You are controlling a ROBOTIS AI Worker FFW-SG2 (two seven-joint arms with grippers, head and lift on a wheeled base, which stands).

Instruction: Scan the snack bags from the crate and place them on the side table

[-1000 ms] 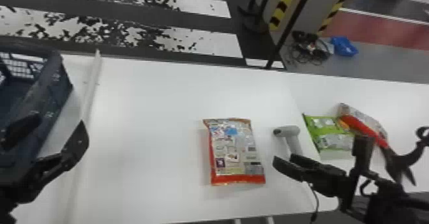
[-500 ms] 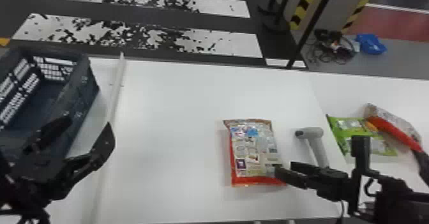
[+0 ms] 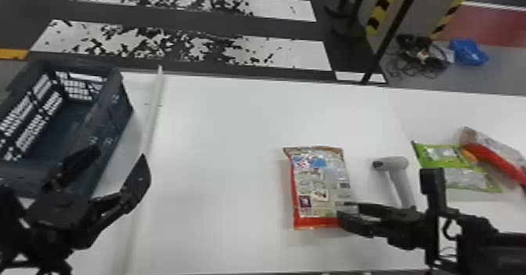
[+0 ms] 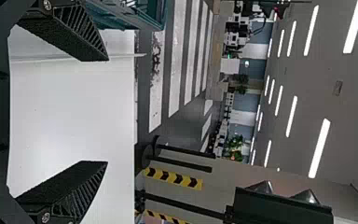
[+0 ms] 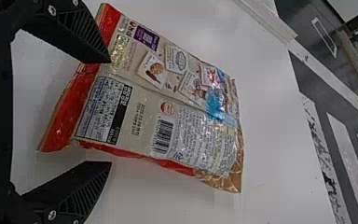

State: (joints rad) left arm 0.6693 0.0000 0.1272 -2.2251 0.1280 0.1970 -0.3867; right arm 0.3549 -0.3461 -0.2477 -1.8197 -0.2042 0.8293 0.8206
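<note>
Snack bag (image 3: 319,180) lies lengthwise away from the robot, red end nearest, the right tool (image 3: 346,214) spread.

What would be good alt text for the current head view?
A red-edged snack bag lies on a white table, with the right pincer at its near right corner and a grey handheld scanner to its right. Farther right lie a green bag and a red bag; at left, the left pincer is open near a dark crate.
</note>
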